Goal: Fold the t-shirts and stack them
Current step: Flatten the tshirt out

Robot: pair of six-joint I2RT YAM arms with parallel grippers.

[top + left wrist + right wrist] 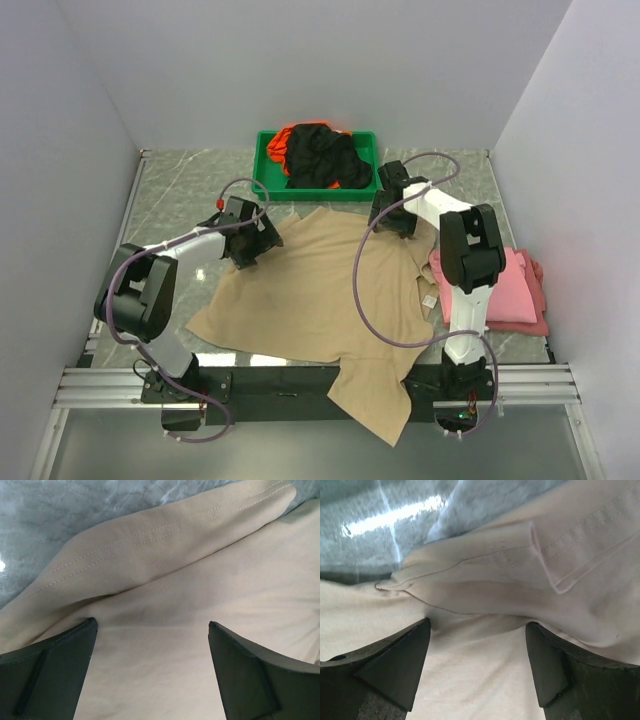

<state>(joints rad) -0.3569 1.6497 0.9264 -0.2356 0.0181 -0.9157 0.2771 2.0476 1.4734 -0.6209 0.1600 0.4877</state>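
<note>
The large tan t-shirt (320,300) lies spread across the middle of the table, one part hanging over the near edge. My left gripper (250,240) is open and low over its far left edge, with the stitched hem (150,540) just ahead of the fingers. My right gripper (395,215) is open over the shirt's far right corner, where a folded sleeve hem (560,555) lies. A folded pink t-shirt (505,290) lies at the right. Black (325,160) and orange (283,140) t-shirts lie crumpled in the green tray.
The green plastic tray (266,182) stands at the back centre. White walls close the table on three sides. The grey marbled tabletop (180,190) shows at the far left and right. A metal rail (300,385) runs along the near edge.
</note>
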